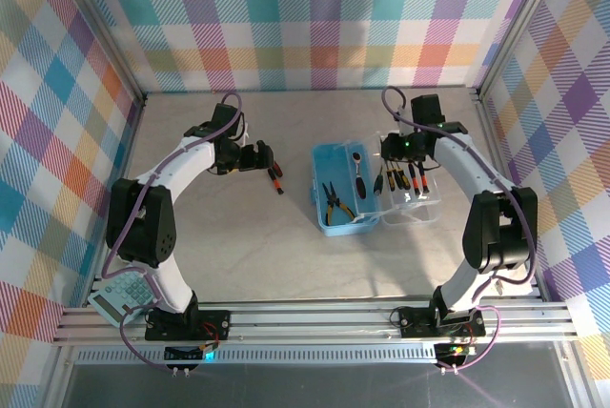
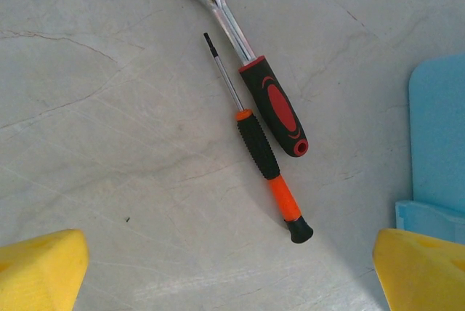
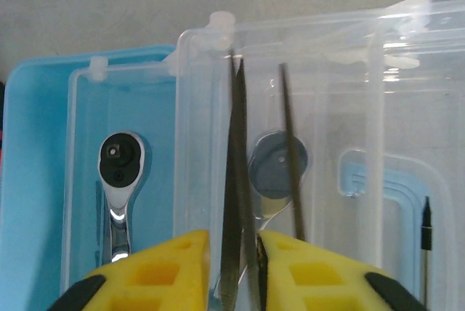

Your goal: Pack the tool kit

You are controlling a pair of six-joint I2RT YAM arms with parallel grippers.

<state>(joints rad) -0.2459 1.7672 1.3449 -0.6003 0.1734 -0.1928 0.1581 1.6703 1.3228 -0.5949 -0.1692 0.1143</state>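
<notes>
The light-blue case (image 1: 329,162) lies mid-table, its clear lid (image 1: 424,206) folded open to the right. Pliers (image 1: 335,203) and a ratchet (image 3: 118,180) lie in the case. Orange-black screwdrivers (image 1: 408,179) rest in the lid. My right gripper (image 3: 235,242) hovers over the lid's hinge side. A slim dark pointed tool (image 3: 240,180) stands between its slightly parted fingers, touching the right pad, with a gap on the left. My left gripper (image 2: 232,275) is open above the table. Just beyond it lie an orange-black screwdriver (image 2: 265,162) and a red-black-handled ratchet (image 2: 272,104).
A grey-teal calculator (image 1: 122,298) sits at the near left by the left arm's base. The case's blue edge (image 2: 439,144) lies right of the loose tools. Plaid walls enclose the table on three sides. Bare tabletop stretches in front of the case.
</notes>
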